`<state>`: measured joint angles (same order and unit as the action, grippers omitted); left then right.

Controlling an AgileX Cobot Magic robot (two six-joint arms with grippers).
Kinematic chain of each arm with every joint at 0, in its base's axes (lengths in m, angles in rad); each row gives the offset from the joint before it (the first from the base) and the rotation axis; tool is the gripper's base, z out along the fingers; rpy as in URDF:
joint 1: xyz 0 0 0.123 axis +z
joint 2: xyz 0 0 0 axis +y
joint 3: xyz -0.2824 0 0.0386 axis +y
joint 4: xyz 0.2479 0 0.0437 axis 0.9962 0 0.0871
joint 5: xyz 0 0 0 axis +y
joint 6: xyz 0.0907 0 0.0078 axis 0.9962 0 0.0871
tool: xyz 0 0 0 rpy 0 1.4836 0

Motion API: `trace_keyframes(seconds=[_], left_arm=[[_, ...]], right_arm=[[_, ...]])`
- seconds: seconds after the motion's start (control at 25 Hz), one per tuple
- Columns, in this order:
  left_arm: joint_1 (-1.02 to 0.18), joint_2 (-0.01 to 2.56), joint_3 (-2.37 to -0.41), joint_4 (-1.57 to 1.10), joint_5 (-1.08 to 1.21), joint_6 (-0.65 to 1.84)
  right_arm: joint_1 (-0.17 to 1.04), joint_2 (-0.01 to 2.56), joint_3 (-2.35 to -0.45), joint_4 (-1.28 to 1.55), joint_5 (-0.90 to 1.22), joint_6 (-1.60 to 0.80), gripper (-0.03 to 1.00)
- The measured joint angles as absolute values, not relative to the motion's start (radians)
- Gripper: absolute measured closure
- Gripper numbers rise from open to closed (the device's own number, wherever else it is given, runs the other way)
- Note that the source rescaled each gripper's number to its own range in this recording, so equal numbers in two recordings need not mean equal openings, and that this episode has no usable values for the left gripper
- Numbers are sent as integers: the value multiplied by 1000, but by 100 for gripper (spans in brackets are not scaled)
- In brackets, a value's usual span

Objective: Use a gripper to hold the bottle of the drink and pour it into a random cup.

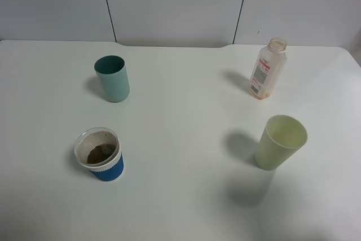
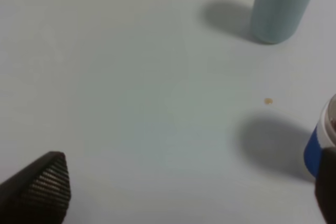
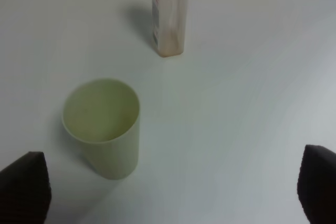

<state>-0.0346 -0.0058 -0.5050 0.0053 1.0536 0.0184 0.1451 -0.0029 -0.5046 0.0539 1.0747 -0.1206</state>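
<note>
Nearest the camera in the exterior high view, the blue cup (image 1: 99,154) with brown residue inside stands front left on the white table (image 1: 180,139) and the pale yellow-green cup (image 1: 280,142) front right; farther back are the teal tumbler (image 1: 112,78) on the left and the bottle of the drink (image 1: 267,69) at rear right, upright with its long axis vertical and its uncapped mouth up. Its white-and-red label faces the camera but is too small to read. Only the wrist views show the grippers: the left gripper (image 2: 184,192) and the right gripper (image 3: 173,190) each have jaws spread wide with nothing between them.
</note>
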Motion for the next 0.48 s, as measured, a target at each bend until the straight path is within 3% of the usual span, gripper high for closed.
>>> trace_keyframes(seconds=[0.48], left_arm=[[-35, -6, -505, 5, 1054, 18]], right_arm=[[145, -3, -505, 54, 1075, -121, -3]])
